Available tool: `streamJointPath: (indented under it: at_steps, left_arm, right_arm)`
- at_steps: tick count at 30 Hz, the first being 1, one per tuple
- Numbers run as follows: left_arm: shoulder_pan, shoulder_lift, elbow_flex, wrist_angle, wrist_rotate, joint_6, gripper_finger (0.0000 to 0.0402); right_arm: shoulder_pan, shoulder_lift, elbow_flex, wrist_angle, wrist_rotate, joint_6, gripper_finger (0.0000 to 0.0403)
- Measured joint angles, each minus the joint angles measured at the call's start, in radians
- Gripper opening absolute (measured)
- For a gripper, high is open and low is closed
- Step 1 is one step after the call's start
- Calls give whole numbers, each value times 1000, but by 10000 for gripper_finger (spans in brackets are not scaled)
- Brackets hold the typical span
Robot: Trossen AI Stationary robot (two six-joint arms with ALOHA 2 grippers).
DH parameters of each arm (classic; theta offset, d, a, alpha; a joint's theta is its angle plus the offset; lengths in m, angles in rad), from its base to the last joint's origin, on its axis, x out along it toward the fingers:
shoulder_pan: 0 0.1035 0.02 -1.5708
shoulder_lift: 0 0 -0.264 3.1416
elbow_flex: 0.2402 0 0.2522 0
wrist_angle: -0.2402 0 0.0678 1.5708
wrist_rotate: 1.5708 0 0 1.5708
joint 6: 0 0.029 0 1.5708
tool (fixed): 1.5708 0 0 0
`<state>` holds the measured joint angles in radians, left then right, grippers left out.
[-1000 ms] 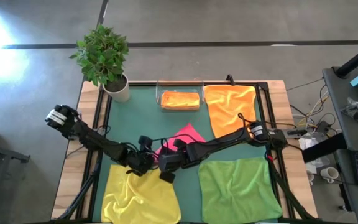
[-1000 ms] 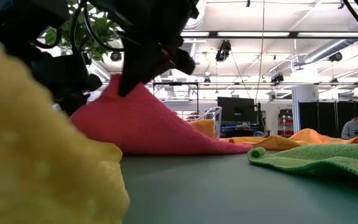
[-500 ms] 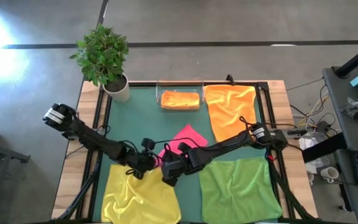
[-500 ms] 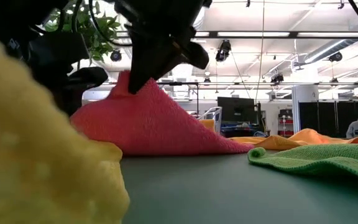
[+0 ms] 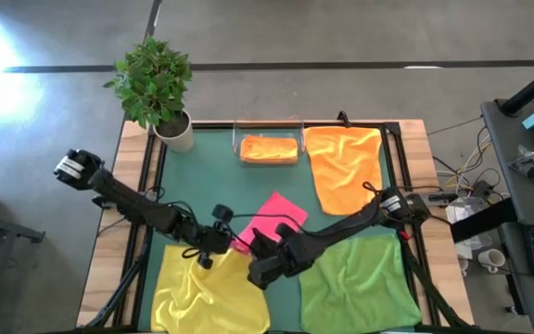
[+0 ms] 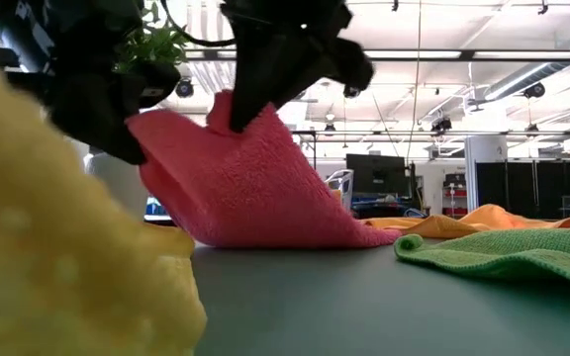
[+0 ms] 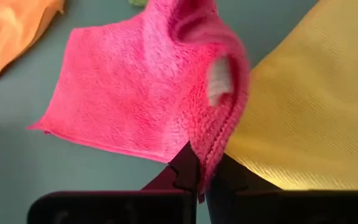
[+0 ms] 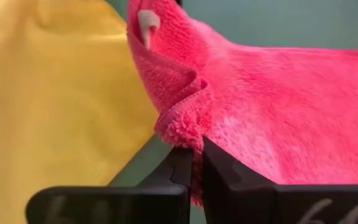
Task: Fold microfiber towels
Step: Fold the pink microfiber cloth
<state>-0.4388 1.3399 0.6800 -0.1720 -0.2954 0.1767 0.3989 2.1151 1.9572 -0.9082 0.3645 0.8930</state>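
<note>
Both end effectors are pinched shut on the near edge of the pink towel [image 5: 272, 215]: the left end effector [image 5: 231, 243] holds its near-left corner, the right end effector [image 5: 256, 249] grips just to the right of it. That edge is lifted off the desk [image 5: 213, 172], while the far part lies flat, stretching away toward the clear tray [image 5: 268, 148]. Folding probably means carrying the raised edge farther away, over the flat part. Neither arm is clearly nearer.
</note>
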Motion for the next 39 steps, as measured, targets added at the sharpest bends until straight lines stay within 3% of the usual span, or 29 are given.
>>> streamJointPath:
  at_steps: [8, 21, 39]
  left_arm:
    - [71, 15, 24, -3, 52, 15, 0]
    - [284, 36, 127, 16, 148, 74, 0]
    - [355, 291, 275, 17, 97, 118, 0]
  right_arm:
    - [75, 0, 0, -94, 118, 270, 8]
    - [133, -1, -39, -369, 394, 730, 8]
    - [116, -2, -230, -378, 388, 929, 8]
